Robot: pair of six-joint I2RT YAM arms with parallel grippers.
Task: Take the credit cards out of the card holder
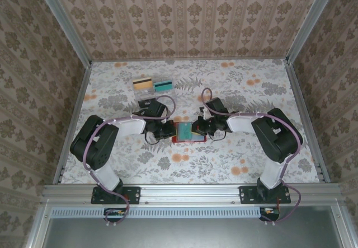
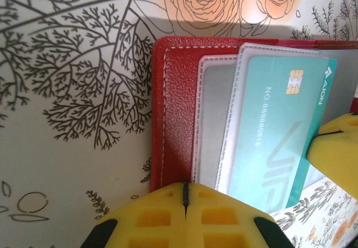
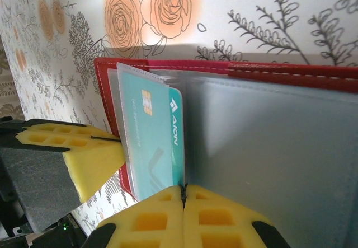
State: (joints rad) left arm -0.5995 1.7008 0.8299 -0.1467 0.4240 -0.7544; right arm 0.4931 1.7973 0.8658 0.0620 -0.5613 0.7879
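Our left gripper (image 2: 185, 188) is clamped on the near edge of the card holder (image 2: 174, 108). Our right gripper (image 3: 183, 190) pinches a corner of the teal card (image 3: 154, 130). The yellow fingers (image 2: 151, 220) hide the exact contact. The holder lies open mid-table (image 1: 251, 158) between the arms, red outside and grey-blue inside, with one side cut off. The card juts from a clear sleeve (image 2: 239, 102), showing its chip and white lettering.

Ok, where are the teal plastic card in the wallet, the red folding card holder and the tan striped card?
Teal plastic card (image 2: 268, 141), left wrist view, printed face.
Red folding card holder (image 2: 174, 108), left wrist view, red border.
Tan striped card (image 1: 143, 83), top external view, its middle.
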